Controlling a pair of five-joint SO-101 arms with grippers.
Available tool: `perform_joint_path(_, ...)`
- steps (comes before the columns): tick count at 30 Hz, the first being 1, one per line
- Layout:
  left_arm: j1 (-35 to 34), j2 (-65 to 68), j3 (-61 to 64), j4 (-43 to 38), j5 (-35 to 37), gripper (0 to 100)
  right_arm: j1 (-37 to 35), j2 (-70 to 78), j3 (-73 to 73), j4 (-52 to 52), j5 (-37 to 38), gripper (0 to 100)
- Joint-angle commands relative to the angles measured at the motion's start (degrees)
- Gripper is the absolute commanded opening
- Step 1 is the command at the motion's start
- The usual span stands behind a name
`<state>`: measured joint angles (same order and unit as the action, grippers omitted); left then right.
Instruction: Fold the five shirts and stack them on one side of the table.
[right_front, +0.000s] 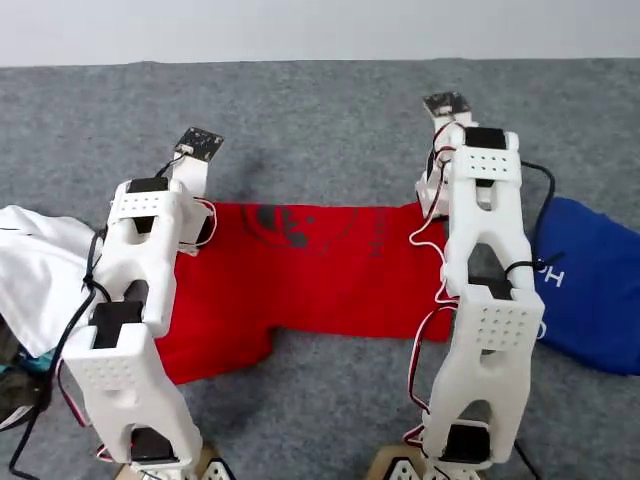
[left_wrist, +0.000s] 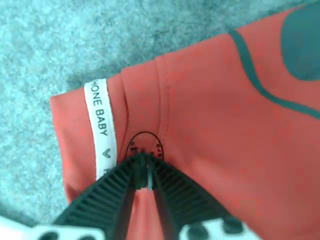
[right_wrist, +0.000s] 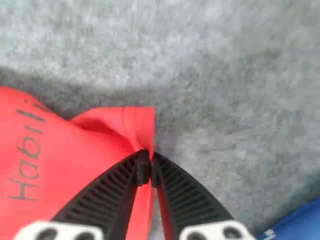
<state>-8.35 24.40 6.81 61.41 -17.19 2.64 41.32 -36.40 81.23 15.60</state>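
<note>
Stretched forward from the near side, flanking the red shirt (right_front: 300, 280), flat between a white shirt (right_front: 35, 265) and a blue shirt (right_front: 590, 285). Farther out, clamped tight on the red shirt's far edge beside a white label (left_wrist: 102, 130) with the left gripper (left_wrist: 145, 160). Pinched tight on its far corner with the right gripper (right_wrist: 146, 161).

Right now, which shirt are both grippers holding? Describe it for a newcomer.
On the grey table, look to the middle: the red shirt lies spread there, left gripper and right gripper each shut on its far edge. It alone is red; the white shirt and blue shirt flank it.
</note>
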Motion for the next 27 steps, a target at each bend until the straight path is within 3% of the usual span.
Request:
perform_joint_path(1,0.62,-0.44,-0.84,0.18,0.53,1,3.3,-0.48,-5.8,-1.01,-0.62,1.2)
perform_joint_path(9,0.53,-0.44,-0.84,0.09,1.93,1,7.6,0.22,-6.95,-3.65,-2.29,1.2)
perform_joint_path(14,0.53,-0.44,-0.84,0.09,2.02,1,4.35,0.4,-6.95,4.62,-2.2,1.9)
perform_joint_path(18,0.53,-0.44,-0.75,0.09,2.02,1,1.54,0.31,-6.95,9.98,-2.73,8.7)
perform_joint_path(27,0.53,-0.44,-0.75,0.09,2.02,1,-2.15,0.84,-6.95,11.03,-7.03,11.3)
